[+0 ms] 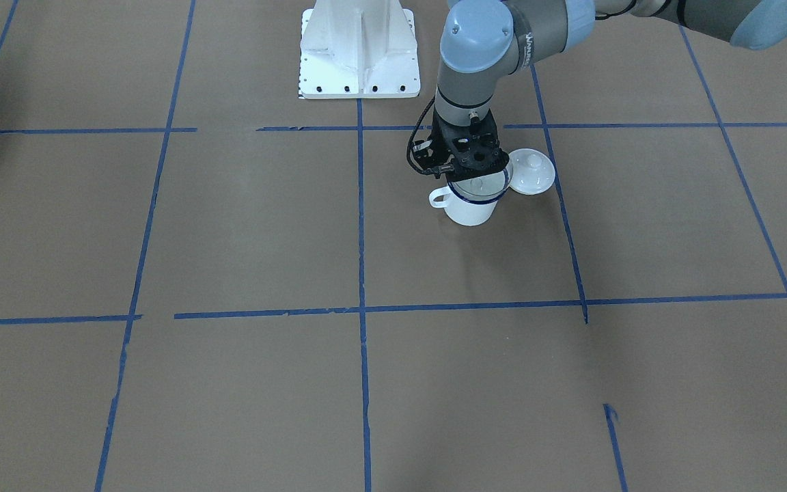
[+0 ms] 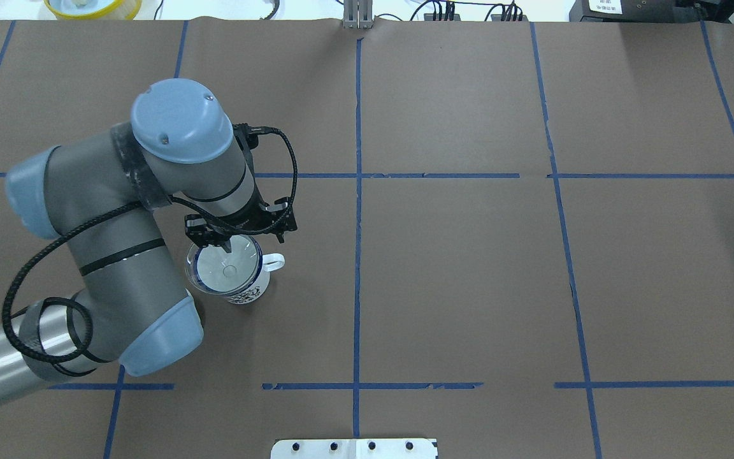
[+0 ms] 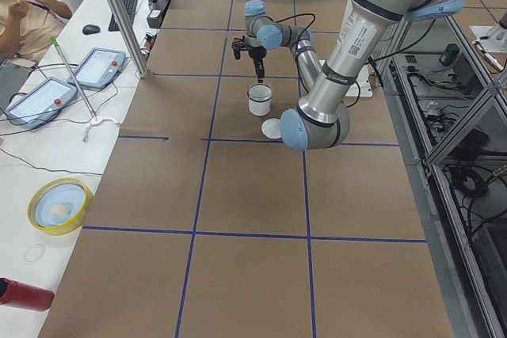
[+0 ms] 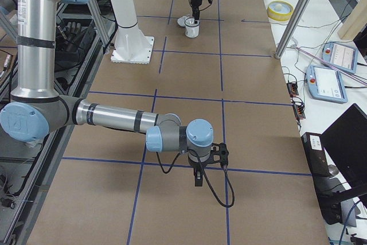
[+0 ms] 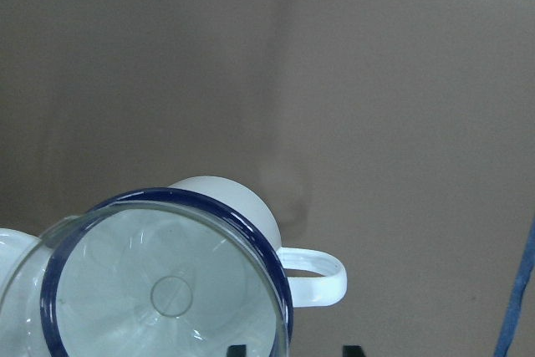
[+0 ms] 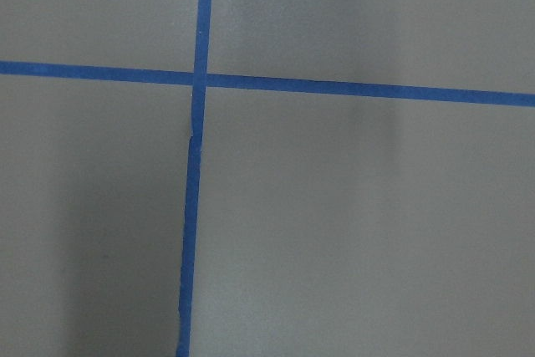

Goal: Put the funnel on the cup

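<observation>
The white enamel cup [image 2: 249, 294] with a dark blue rim stands left of the table's middle, its handle [image 5: 318, 277] pointing toward the centre. The clear funnel [image 2: 227, 268] sits in its mouth, its rim above the cup's rim, and also shows in the left wrist view [image 5: 167, 290]. My left gripper [image 2: 231, 242] hangs over the far edge of the cup [image 1: 468, 213]. Its two fingertips [image 5: 351, 349] stand apart above the funnel's rim, not pressing it. My right gripper [image 4: 198, 183] points down over bare table far to the right; I cannot tell its state.
A white domed lid with a knob [image 1: 531, 171] lies on the table touching or just beside the cup, on its side away from the handle. The robot's white base plate [image 1: 359, 51] is at the near edge. Blue tape lines cross the brown table.
</observation>
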Robot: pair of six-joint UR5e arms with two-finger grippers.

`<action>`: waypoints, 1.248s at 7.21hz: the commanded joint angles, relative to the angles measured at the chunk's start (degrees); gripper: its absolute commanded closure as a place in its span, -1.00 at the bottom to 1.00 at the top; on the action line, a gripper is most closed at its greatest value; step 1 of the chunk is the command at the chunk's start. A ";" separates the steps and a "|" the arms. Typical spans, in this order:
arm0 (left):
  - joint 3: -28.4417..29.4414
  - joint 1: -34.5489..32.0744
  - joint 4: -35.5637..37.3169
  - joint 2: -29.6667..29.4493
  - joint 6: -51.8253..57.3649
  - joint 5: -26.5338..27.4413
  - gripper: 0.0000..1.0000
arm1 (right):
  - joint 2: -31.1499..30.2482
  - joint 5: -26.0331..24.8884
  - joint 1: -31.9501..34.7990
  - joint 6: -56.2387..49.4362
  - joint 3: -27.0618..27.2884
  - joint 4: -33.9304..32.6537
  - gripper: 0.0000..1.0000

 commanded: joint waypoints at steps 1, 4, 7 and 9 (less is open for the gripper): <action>-7.20 -9.56 -4.66 7.92 14.54 -1.02 -1.00 | 0.00 0.00 0.00 0.00 -0.01 0.00 -1.00; -4.08 -29.52 -20.24 29.28 48.27 -12.18 -1.00 | 0.00 0.00 0.00 0.00 -0.01 0.00 -1.00; 3.98 -48.94 -20.26 38.19 73.53 -17.08 -1.00 | 0.00 0.00 0.00 0.00 -0.01 0.00 -1.00; 10.77 -52.51 -19.65 41.45 83.25 -18.86 -1.00 | 0.00 0.00 0.00 0.00 -0.01 0.00 -1.00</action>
